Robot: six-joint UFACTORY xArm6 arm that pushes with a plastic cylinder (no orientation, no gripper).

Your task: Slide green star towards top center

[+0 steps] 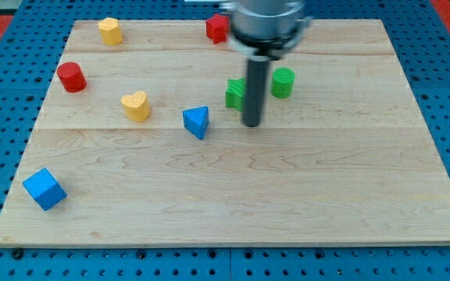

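The green star (236,93) lies on the wooden board (233,195) a little above the middle, partly hidden behind my rod. My tip (251,125) rests on the board just below and right of the star, close to it. A green cylinder (283,82) stands to the right of the rod. A red block (218,28) sits at the top center, partly hidden by the arm.
A blue triangle (197,122) lies left of my tip. A yellow heart (136,105) and a red cylinder (72,76) are farther left. A yellow block (110,30) is at the top left. A blue cube (44,189) sits at the bottom left.
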